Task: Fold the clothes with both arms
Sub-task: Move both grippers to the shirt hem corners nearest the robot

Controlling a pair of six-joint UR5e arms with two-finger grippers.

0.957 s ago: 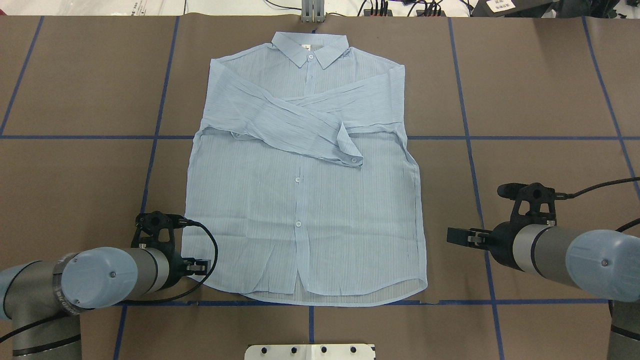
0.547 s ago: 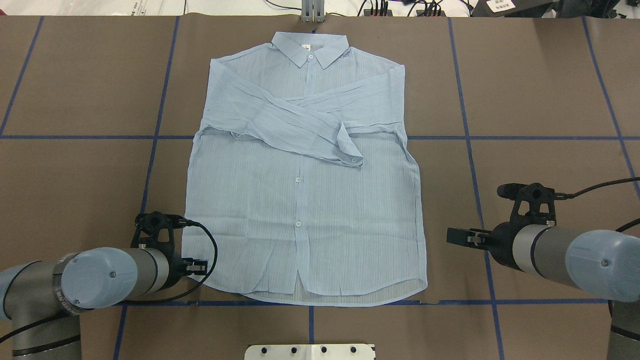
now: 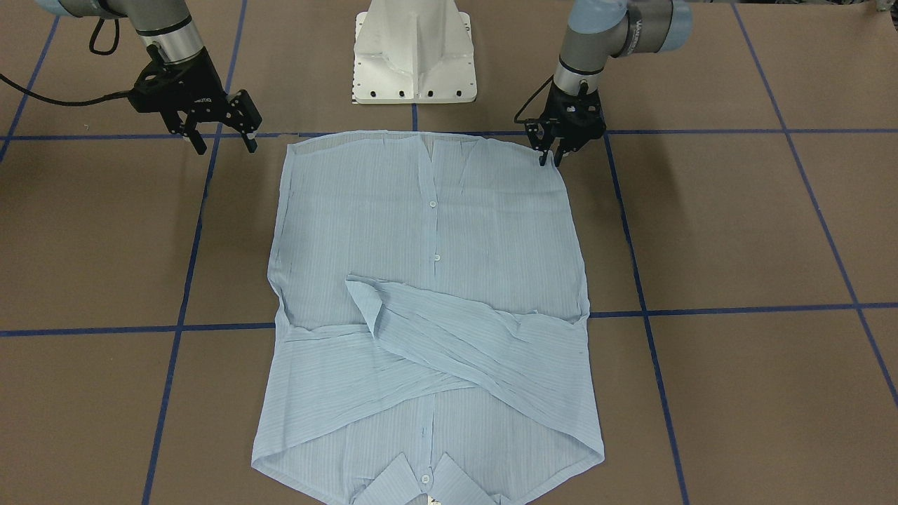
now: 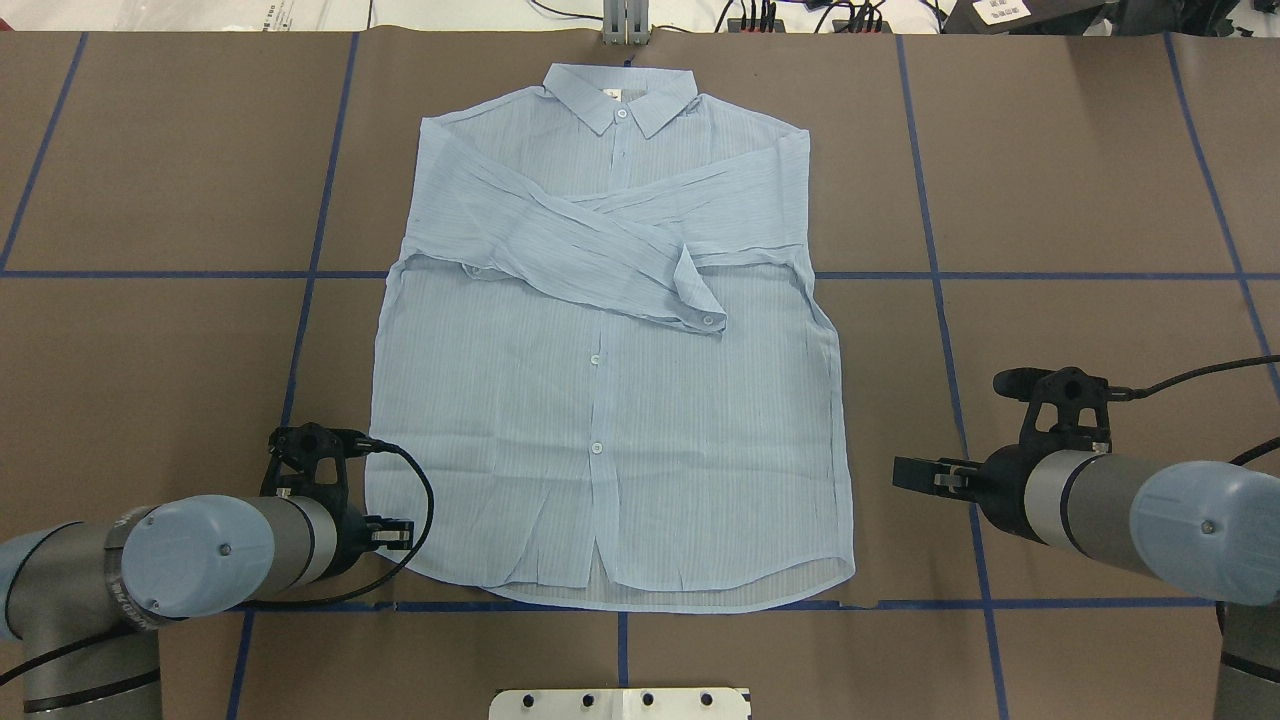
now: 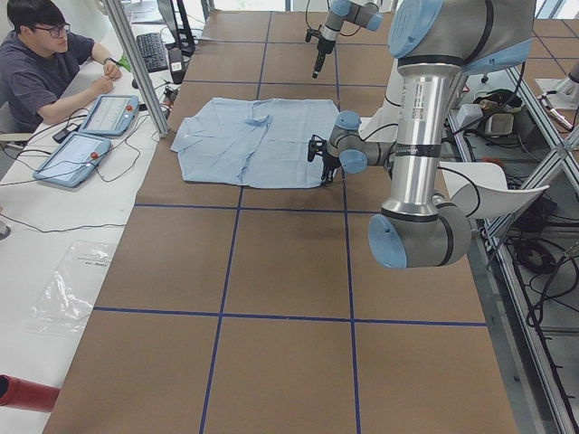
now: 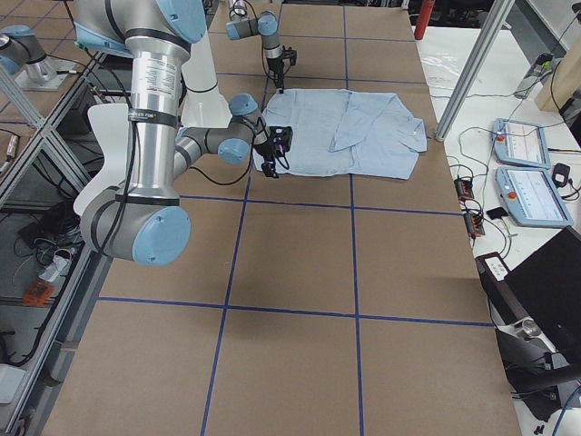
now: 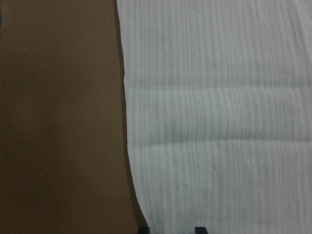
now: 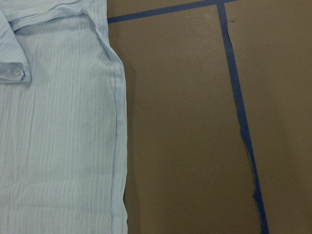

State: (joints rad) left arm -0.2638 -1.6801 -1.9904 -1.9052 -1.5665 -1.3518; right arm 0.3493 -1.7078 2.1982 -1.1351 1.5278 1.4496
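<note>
The pale-blue shirt (image 4: 610, 420) lies flat and buttoned on the table, collar away from me, both sleeves crossed over the chest. It also shows in the front view (image 3: 428, 224). My left gripper (image 4: 400, 535) (image 3: 551, 163) points down at the hem's left corner, jaws narrowed with a small gap. In the left wrist view the gripper (image 7: 171, 229) straddles the shirt's (image 7: 219, 122) side edge. My right gripper (image 4: 905, 473) (image 3: 224, 146) is wide open and empty, hovering beside the shirt's right edge (image 8: 119, 146), apart from it.
The white pedestal base (image 3: 414, 49) stands just behind the hem. Blue tape lines (image 4: 940, 290) cross the brown table cover. An operator (image 5: 36, 63) with tablets sits at the table's far side. Cables and a bracket (image 4: 625, 25) lie beyond the collar.
The left wrist has stayed still at the hem corner. The shirt and the right arm have not moved.
</note>
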